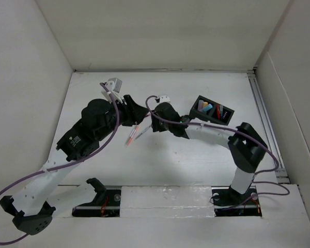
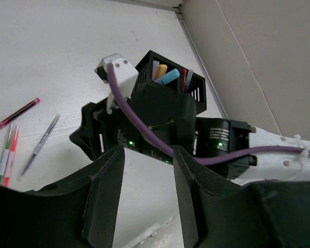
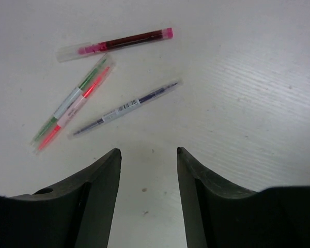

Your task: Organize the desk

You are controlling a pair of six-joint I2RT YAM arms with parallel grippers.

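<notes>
The left pincer (image 2: 149, 155) is hanging empty, jaws apart, facing the organizer (image 2: 168, 95). The right pincer (image 3: 149, 154) is hovering wide and empty above pens (image 3: 126, 107) lying on the surface (image 3: 248, 82) beneath both arms.

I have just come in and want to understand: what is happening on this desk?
Two robot arms are tidying the desk. The left end effector and the right end effector are open and empty, near four loose pens lying on it. A black box at the far right holds some markers.
</notes>
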